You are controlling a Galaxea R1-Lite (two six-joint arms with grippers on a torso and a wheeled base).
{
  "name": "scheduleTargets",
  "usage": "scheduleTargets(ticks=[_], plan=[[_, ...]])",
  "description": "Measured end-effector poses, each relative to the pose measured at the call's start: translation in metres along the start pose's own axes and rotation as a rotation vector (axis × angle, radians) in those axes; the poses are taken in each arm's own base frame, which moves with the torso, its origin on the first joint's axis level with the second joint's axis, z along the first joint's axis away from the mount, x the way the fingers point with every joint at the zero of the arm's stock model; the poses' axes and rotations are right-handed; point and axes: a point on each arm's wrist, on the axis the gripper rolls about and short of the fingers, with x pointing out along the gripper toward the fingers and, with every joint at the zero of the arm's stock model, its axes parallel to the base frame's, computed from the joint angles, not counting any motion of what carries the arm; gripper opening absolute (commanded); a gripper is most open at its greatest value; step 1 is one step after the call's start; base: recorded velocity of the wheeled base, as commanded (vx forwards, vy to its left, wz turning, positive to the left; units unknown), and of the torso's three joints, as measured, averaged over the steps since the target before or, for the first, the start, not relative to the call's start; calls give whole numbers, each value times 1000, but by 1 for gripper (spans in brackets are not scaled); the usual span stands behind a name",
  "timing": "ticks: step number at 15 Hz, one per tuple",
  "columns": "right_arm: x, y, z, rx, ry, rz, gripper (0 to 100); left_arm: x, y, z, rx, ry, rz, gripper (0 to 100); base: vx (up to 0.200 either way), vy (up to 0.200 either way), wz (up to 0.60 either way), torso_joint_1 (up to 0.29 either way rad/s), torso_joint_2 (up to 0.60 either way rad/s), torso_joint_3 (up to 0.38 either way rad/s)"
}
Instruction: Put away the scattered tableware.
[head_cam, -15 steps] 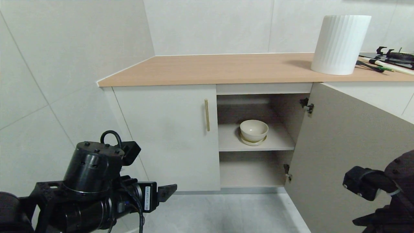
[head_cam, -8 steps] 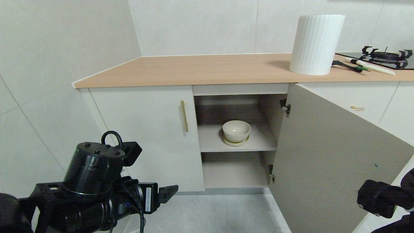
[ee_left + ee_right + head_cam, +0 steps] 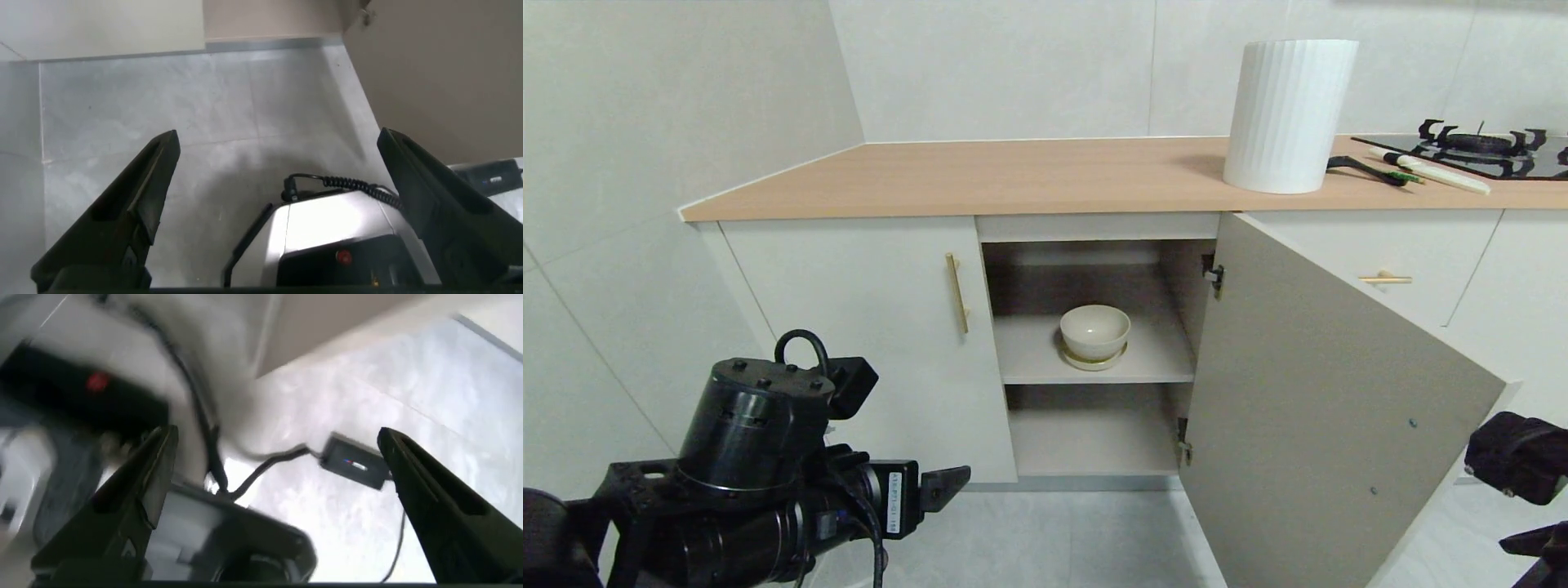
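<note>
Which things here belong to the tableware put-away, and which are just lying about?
Job: bowl on its saucer on the upper shelf; open cabinet door; long utensils on the counter, probably.
Lying about: white ribbed container; stove burner.

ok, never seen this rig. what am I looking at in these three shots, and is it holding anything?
It is a two-armed robot on wheels. The large picture comes from a camera on its head, facing a kitchen cupboard. The two small pictures come from cameras on the wrists, each looking past its own claw at the floor. The left claw and right claw are both open and hold nothing. The cupboard door stands open; on the shelf a bowl sits on a small plate. On the countertop stand a white ribbed container and, beside the stove, some utensils.
</note>
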Motion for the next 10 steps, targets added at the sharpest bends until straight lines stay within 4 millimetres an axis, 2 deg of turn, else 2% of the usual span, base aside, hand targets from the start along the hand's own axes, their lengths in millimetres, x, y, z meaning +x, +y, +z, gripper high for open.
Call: scheduleTargets(ticks=[5,10], plan=[[-4,-26,4,90,-17,-142,100,0,0,0,0,-2,-3,100,0,0,0,0,0,0],[-10,-54,-2,125,-5,-272,100,-1,0,0,0,-3,-3,100,0,0,0,0,0,0]])
